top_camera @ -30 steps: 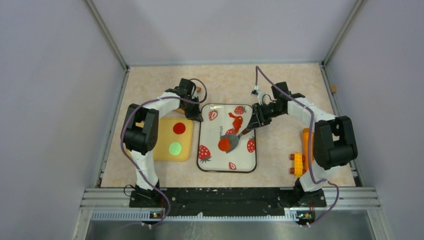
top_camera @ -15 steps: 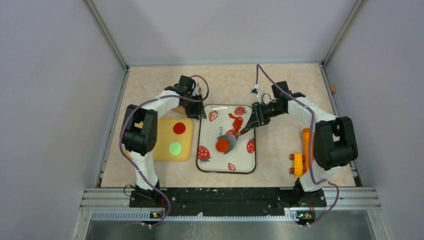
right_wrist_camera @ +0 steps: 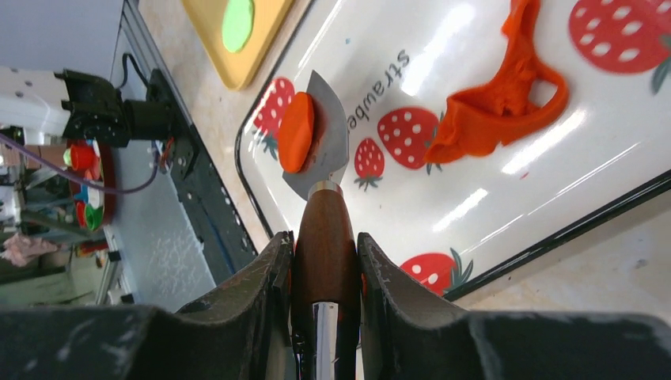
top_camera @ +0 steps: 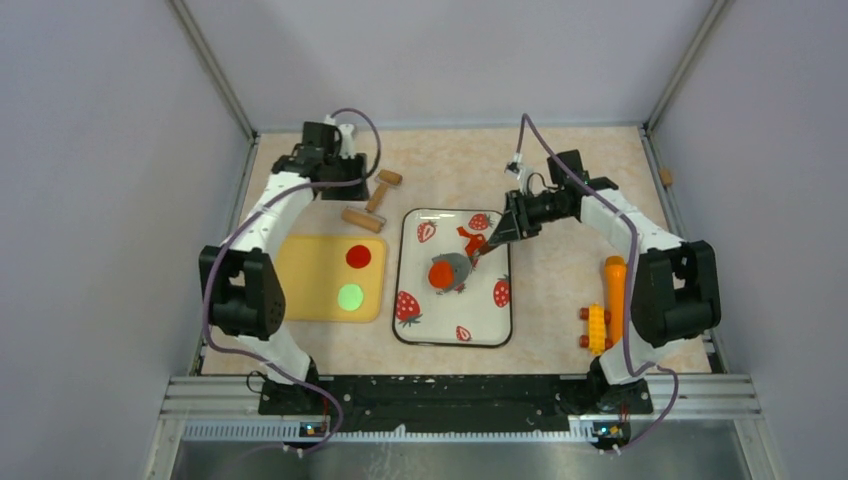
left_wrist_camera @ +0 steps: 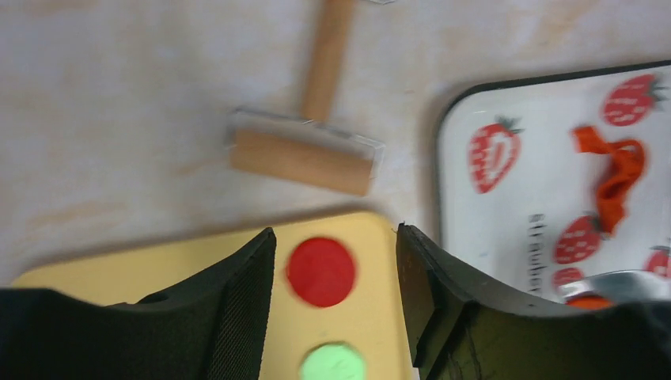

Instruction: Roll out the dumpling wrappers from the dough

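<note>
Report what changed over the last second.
The left gripper, open, withdrew toward the far-left corner, leaving the wooden roller uncovered on the table. The right gripper, shut on the spatula, carried the orange-red disc slightly toward the far end of the tray. The red wrapper, green wrapper and dough scrap stayed put.
</note>
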You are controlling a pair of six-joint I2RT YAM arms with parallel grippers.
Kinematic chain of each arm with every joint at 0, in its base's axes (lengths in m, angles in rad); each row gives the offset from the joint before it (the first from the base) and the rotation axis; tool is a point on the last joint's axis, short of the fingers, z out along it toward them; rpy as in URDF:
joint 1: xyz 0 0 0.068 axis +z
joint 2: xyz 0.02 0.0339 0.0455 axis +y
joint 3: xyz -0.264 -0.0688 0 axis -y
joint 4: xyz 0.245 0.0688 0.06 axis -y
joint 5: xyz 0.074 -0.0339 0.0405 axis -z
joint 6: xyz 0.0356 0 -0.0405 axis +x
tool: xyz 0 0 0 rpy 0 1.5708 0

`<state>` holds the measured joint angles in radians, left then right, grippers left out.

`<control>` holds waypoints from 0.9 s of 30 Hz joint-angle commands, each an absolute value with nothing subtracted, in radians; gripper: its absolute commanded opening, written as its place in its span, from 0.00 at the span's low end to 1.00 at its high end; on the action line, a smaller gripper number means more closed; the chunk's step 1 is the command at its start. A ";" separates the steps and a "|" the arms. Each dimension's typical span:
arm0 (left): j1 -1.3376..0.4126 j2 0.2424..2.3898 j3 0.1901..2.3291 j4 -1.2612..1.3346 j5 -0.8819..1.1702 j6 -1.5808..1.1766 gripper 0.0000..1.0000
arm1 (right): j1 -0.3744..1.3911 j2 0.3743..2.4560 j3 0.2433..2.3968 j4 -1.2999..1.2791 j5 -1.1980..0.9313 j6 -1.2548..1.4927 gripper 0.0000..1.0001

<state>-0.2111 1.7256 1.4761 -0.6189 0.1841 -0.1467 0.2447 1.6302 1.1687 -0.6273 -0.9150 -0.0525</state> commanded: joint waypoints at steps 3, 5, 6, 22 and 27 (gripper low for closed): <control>0.053 1.617 1.411 -0.835 0.013 0.118 0.61 | 0.243 1.543 1.304 -0.552 -0.901 0.047 0.00; 0.141 1.618 1.399 -0.887 -0.022 0.161 0.61 | 0.243 1.540 1.309 -0.542 -0.898 0.054 0.00; 0.187 1.618 1.395 -0.913 -0.028 0.181 0.60 | 0.242 1.537 1.306 -0.533 -0.897 0.058 0.00; 0.481 1.637 1.182 -0.821 -0.057 0.299 0.44 | 0.261 1.548 1.325 -0.500 -0.881 0.089 0.00; 0.497 1.680 1.180 -0.767 -0.038 0.311 0.38 | 0.287 1.569 1.359 -0.511 -0.858 0.089 0.00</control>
